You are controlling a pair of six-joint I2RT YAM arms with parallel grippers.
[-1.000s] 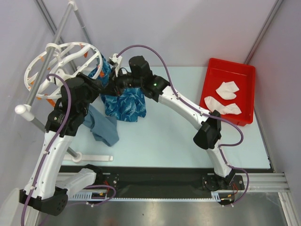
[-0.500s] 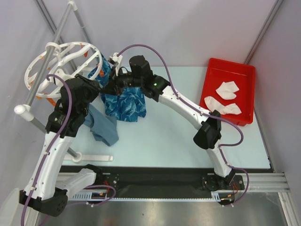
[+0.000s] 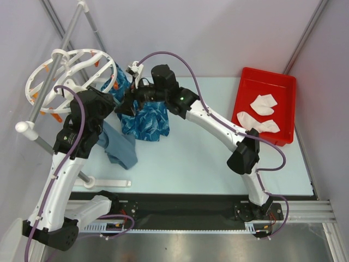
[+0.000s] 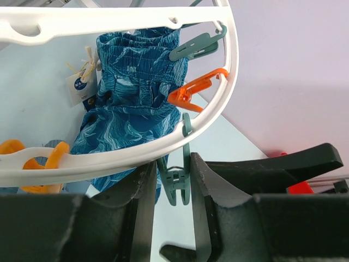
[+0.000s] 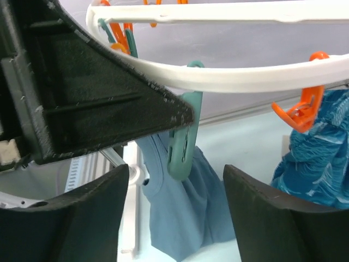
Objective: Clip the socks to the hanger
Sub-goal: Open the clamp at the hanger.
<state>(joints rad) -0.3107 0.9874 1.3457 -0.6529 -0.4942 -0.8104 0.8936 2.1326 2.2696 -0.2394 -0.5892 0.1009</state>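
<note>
Two white socks (image 3: 264, 103) (image 3: 257, 123) lie in the red tray at the right, far from both grippers. The white round hanger (image 3: 70, 75) hangs at the upper left; its rim (image 4: 109, 154) carries orange and teal clips. My left gripper (image 4: 172, 164) is shut on a teal clip (image 4: 175, 186) hanging under the rim. My right gripper (image 5: 175, 172) stands open just below the same rim (image 5: 245, 79), its fingers wide on either side of a teal clip (image 5: 182, 146) and holding nothing. A black finger of the left gripper covers that clip's top.
A blue patterned cloth (image 3: 145, 120) lies on the table between the arms, and a grey-blue garment (image 3: 118, 147) droops lower left. Grey rack poles (image 3: 52, 82) cross the left side. The red tray (image 3: 290, 109) sits at the table's right edge.
The left gripper's fingers have closed in on the teal clip. The right gripper has opened wide. The hanger has shifted slightly to the left.
</note>
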